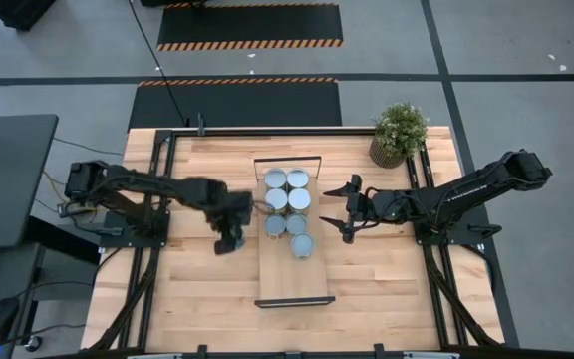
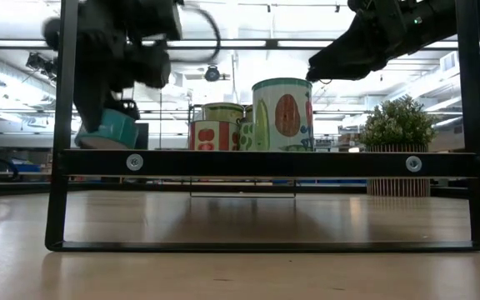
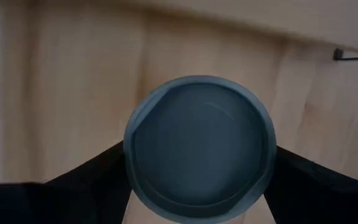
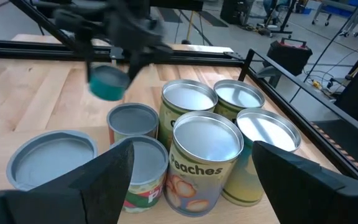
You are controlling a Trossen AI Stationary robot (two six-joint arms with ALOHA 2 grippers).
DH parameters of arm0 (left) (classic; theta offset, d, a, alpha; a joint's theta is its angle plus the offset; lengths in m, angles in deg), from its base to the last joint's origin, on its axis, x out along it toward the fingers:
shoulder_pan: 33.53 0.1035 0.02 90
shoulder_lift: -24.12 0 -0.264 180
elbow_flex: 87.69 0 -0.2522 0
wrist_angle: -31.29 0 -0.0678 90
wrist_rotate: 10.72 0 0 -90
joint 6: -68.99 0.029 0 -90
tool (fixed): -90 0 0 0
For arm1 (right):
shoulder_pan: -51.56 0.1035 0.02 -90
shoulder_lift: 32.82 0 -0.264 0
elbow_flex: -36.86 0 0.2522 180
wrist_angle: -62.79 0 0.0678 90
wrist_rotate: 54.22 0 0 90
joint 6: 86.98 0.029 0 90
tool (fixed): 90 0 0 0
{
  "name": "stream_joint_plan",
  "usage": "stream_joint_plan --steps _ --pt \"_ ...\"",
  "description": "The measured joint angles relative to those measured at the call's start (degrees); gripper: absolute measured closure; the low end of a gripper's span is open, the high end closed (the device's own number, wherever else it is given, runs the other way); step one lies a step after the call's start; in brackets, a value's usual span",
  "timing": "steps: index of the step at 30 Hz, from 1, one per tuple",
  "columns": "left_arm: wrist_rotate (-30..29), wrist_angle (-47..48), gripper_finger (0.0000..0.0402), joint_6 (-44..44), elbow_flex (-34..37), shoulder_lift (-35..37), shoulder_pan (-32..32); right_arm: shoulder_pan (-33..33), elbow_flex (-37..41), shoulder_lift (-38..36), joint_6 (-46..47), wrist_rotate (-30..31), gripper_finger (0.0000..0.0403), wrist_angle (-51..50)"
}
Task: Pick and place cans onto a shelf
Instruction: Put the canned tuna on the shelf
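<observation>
Several cans with silvery-blue tops stand upright on the far half of the light-wood shelf; they also show in the right wrist view. My left gripper is shut on a small teal can, just left of the shelf and above the table. It shows in the low view and in the right wrist view. My right gripper is open and empty, just right of the cans and higher than them. My left gripper pinches the teal can by its round side wall between its two fingers, one on each side. A flat blue-grey end of the can faces the wrist camera. The can is lifted clear of the table and hangs tilted.
A potted green plant stands at the table's far right. The shelf's black frame bar crosses the low view in front of the cans. The near half of the shelf board is bare wood.
</observation>
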Motion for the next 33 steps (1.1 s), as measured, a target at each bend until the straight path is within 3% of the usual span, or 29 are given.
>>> stream_joint_plan --steps 8,13,17,24,33 --pt "-4.35 -12.76 0.01 -6.43 0.0 0.0 -12.5 0.0 0.0 0.0 0.46 0.08 0.0069 0.01" --pt "-6.49 -13.31 0.01 -11.3 -3.25 -0.92 -16.19 0.0 0.0 0.0 0.46 0.08 0.0069 0.48" --pt "-9.93 -12.11 0.01 -11.84 -9.73 -3.75 -19.18 0.0 0.0 0.0 0.46 0.08 0.0069 0.74" --pt "-23.61 -4.85 0.01 -5.94 -23.26 -12.15 -21.49 0.0 0.0 0.0 0.46 -0.04 0.0069 0.78" --pt "-24.95 -6.6 0.01 8.03 -28.61 -19.07 -21.75 0.09 0.0 0.0 0.4 -0.32 0.0069 0.05"
